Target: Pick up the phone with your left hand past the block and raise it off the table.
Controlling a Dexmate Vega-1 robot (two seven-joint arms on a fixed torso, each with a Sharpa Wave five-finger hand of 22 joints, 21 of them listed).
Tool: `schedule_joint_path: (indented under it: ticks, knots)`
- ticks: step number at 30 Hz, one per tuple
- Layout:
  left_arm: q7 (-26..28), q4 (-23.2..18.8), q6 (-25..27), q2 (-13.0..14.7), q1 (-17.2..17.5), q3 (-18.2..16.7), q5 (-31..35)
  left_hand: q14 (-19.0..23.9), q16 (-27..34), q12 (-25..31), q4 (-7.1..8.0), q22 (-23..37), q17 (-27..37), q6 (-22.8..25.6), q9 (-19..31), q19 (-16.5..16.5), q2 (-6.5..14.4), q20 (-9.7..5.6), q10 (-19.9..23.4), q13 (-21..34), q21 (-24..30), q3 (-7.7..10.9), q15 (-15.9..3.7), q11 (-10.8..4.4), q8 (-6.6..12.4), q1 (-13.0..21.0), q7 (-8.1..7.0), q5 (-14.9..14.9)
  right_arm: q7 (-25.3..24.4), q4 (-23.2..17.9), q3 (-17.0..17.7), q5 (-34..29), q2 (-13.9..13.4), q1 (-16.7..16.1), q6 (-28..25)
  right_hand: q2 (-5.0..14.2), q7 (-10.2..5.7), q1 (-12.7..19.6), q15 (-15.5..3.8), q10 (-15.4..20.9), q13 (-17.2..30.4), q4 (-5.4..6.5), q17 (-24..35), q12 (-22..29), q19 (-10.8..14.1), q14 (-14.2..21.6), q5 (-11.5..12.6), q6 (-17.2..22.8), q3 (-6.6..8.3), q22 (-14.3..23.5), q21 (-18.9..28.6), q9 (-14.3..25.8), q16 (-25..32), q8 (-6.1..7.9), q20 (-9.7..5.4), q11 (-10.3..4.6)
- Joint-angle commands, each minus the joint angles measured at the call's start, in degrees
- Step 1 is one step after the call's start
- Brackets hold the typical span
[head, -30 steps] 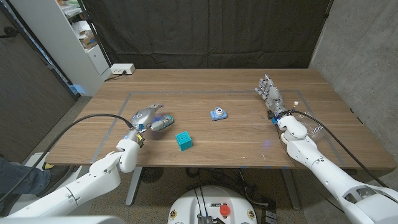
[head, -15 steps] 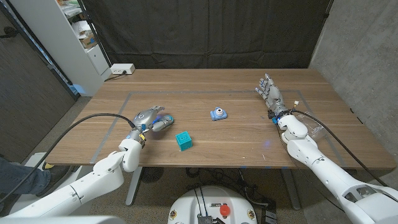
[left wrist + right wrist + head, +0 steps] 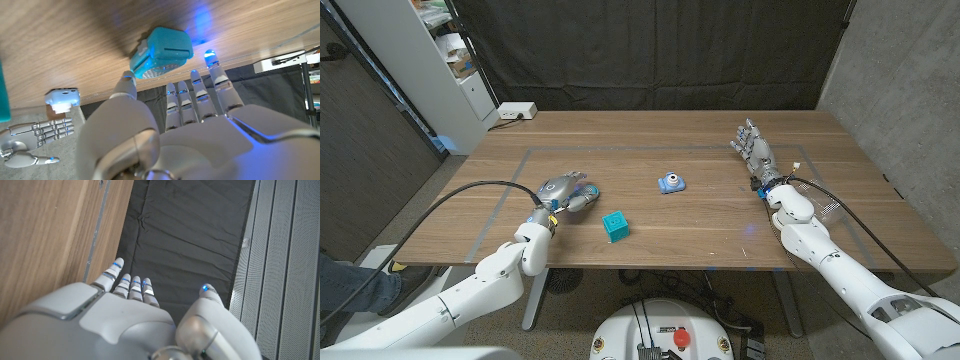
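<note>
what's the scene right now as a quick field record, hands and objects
left hand: fingers open, reaching at the phone, no grip visible
right hand: open, fingers spread, holding nothing
teal toy phone: on the table at the left hand's fingertips
teal cube block: on the table, near side of the phone
small blue toy camera: mid-table, apart from both hands
wooden table: grey taped rectangle marked on top

We see white, rounded arm shells with black cables along both forearms. Left robot hand [image 3: 560,189] and right robot hand [image 3: 753,148] are silver-grey, segmented, fingertips [image 3: 209,54] lit blue, smooth glossy palm-back plates.
</note>
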Motion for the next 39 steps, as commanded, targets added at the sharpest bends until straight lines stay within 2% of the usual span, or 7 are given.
schedule_joint_path:
  ticks: [1, 8, 15, 21, 26, 32, 39]
  knots:
    - [-1.0, -0.1, 0.6, -0.6, -0.5, 1.1, -0.9, 0.4, 0.5, 0.4, 0.08, 0.0, 0.3, 0.4, 0.2, 0.7, 0.3, -0.01, 0.6, 0.2, -0.1, 0.61, 0.09, -0.18, 0.22, 0.8, 0.21, -0.2, 0.7, 0.8, 0.0, 0.3, 0.2, 0.1, 0.5, 0.43, -0.13, 0.0, 0.05, 0.2, 0.3, -0.26, 0.1, 0.1, 0.3, 0.3, 0.1, 0.1, 0.17, 0.2, 0.5, 0.3, 0.3, 0.07, -0.09, 0.31]
    - [-1.8, -0.6, 2.1, -0.6, -0.9, 2.0, 0.1, 0.9, 0.7, 0.4, -0.01, 0.0, 0.3, 1.0, 0.2, 0.8, 0.8, -0.01, 0.9, 0.3, -0.1, 0.97, -0.17, -0.14, 0.26, 1.8, 0.42, -0.7, 0.9, 0.9, 0.2, 0.7, 0.3, 0.2, 0.3, 0.45, -0.18, 0.0, 0.06, 0.2, 0.3, -0.28, 0.1, 0.1, 0.3, 0.2, 0.1, 0.1, 0.14, 0.2, 0.5, 0.3, 0.3, 0.06, -0.06, 0.29]
    - [-3.0, -1.8, 5.5, -1.0, -1.3, 2.9, 1.4, 3.8, 1.9, 1.0, -0.09, 0.2, 0.7, 3.5, 0.3, 2.9, 2.3, -0.15, 3.1, 0.5, 0.5, 1.86, -0.89, -0.85, 0.68, 4.4, 0.18, -1.7, 1.6, 1.7, 0.2, 1.0, 0.5, 0.6, 0.8, 0.47, -0.2, 0.0, 0.11, 0.2, 0.3, -0.3, 0.1, 0.1, 0.3, 0.2, 0.1, 0.0, 0.12, 0.2, 0.5, 0.3, 0.3, 0.05, -0.06, 0.26]
    - [-3.9, -2.9, 8.2, -1.4, -1.5, 3.2, 1.9, 9.0, 5.6, 2.2, -0.07, 0.6, 3.1, 6.8, 0.4, 9.6, 3.9, -0.71, 6.4, 1.2, 3.3, 2.18, -1.83, -1.22, 1.2, 7.1, 0.57, -1.7, 2.0, 2.0, 0.2, 1.0, 0.6, 0.6, 1.1, 0.49, -0.22, 0.0, 0.13, 0.2, 0.3, -0.32, 0.1, 0.1, 0.2, 0.3, 0.1, 0.0, 0.08, 0.2, 0.4, 0.3, 0.3, 0.05, -0.03, 0.25]
    - [-3.7, -3.1, 8.8, -1.7, -1.7, 3.7, 2.3, 11.5, 7.8, 3.0, -0.33, 0.7, 5.0, 8.3, 0.6, 11.3, 5.2, -0.49, 8.0, 1.9, 4.2, 2.78, -2.31, -1.55, 1.46, 9.5, 0.49, -1.2, 2.2, 1.9, 0.3, 1.1, 0.5, 0.5, 1.2, 0.5, -0.2, 0.0, 0.17, 0.2, 0.3, -0.34, 0.1, 0.1, 0.3, 0.3, 0.1, 0.0, 0.06, 0.2, 0.5, 0.3, 0.3, 0.05, -0.04, 0.23]
    - [-1.6, -2.9, 8.4, -2.4, -1.2, 3.5, 1.9, 14.3, 11.9, 5.1, -1.36, 1.1, 9.4, 11.1, 1.5, 13.4, 8.7, -2.04, 10.9, 4.2, 6.2, 5.56, -3.32, -1.67, 2.43, 18.0, 0.68, 1.0, 2.1, 1.3, 0.5, 1.4, 0.3, 0.0, 1.1, 0.52, -0.19, 0.0, 0.17, 0.2, 0.3, -0.36, 0.1, 0.1, 0.3, 0.3, 0.0, 0.0, 0.04, 0.3, 0.5, 0.3, 0.3, 0.05, -0.03, 0.28]
    - [-0.4, -3.0, 8.4, -2.9, -0.8, 3.0, 1.1, 15.8, 13.4, 6.8, -1.81, 1.5, 11.5, 13.2, 2.5, 14.9, 10.1, -3.57, 12.8, 6.4, 8.2, 8.43, -3.47, -1.94, 3.53, 24.7, 0.3, 2.8, 2.4, 1.3, 0.7, 1.8, 0.2, -0.5, 1.4, 0.54, -0.15, 0.0, 0.14, 0.2, 0.3, -0.38, 0.2, 0.1, 0.3, 0.3, 0.0, 0.0, 0.01, 0.3, 0.5, 0.3, 0.3, 0.04, 0.0, 0.26]
